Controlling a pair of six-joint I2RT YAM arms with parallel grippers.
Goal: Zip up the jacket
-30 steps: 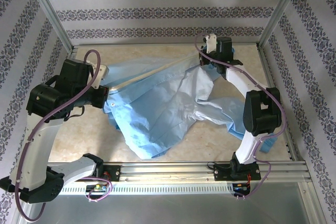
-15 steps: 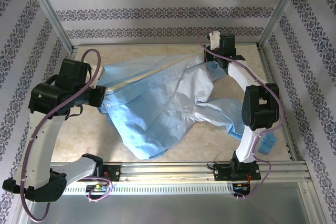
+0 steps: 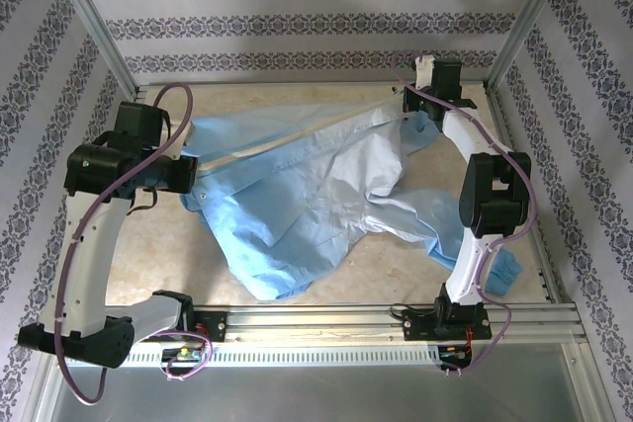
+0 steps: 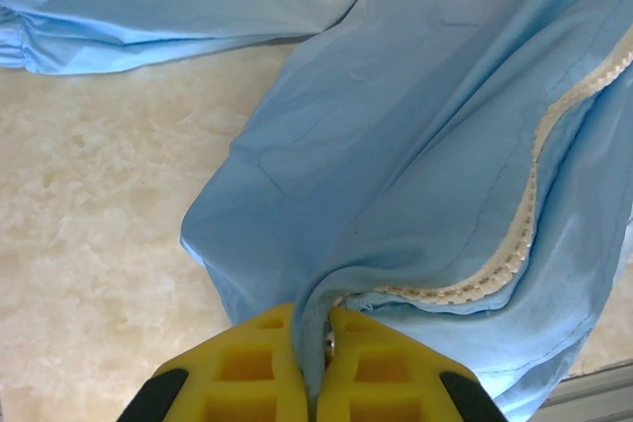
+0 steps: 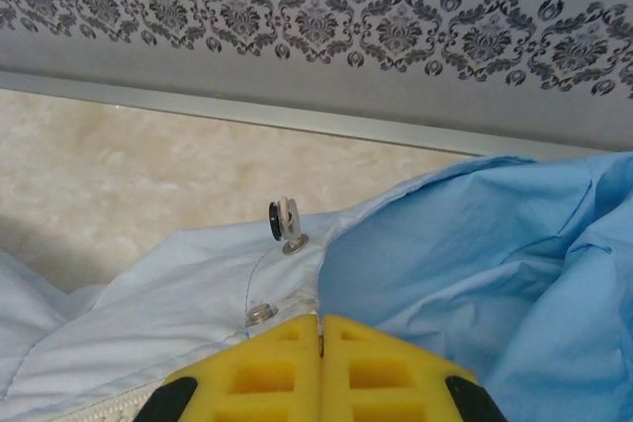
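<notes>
The left end effector (image 4: pixel 318 331) has its yellow fingers pressed together on a fold of the jacket (image 4: pixel 396 126), just where the pale zipper strip (image 4: pixel 522 244) runs out, apparently at the bottom end of the front. The right end effector (image 5: pixel 319 331) is likewise pinched shut on cloth, beside a metal snap (image 5: pixel 260 313) and a cord toggle (image 5: pixel 281 216), which suggests the collar end.

Seen from above, the left grip sits near the left edge of the desk (image 3: pixel 158 244) and the right one at its far right corner. The zipper strip runs nearly straight between them. Holding the two ends apart likely keeps that line taut for zipping. I cannot tell whether either grip has the slider.

The rest of the jacket lies crumpled across the middle of the desk, sagging toward the near edge.
</notes>
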